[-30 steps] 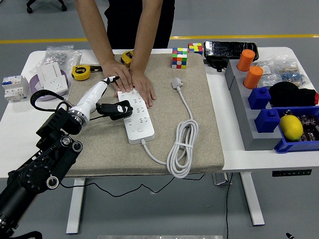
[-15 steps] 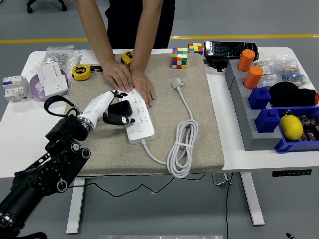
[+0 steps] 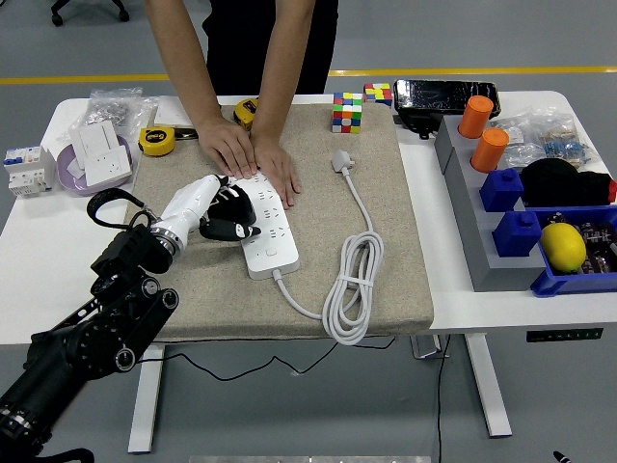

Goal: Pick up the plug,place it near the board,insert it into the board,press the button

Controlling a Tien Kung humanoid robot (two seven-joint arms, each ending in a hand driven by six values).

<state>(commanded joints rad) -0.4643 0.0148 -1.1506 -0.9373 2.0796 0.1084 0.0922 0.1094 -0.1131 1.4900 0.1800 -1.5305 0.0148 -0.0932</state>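
Over the last second the left hand (image 3: 217, 212) had swung in from the strip's left side and closed the gap: where it had been reaching along the mat with its fingers stretched toward the person's hands, it now sat curled over the left edge of the power strip (image 3: 262, 224), and in the last half second it had barely shifted. The black plug (image 3: 229, 214) was clutched in its fingers, pressed against the strip's left-hand sockets. That suggested the carry was finished and the insertion was under way; whether the pins had found a socket could not be told, since the fingers hid the contact.

From the hand, the plug lay right in the grasp, toward 3 o'clock, touching the strip. The strip ran from about 12 o'clock of the hand down to 5 o'clock, with its button end (image 3: 271, 254) near 5 o'clock, apart from the fingers. The press had probably not yet been made.

The person's hands (image 3: 253, 156) lay flat on the strip's far end, at 1 o'clock from the robot's hand and just beside it, holding the strip steady. The strip's own white cord (image 3: 352, 280) coiled on the mat (image 3: 386, 193) at 4 o'clock, well apart. The right arm was out of view.
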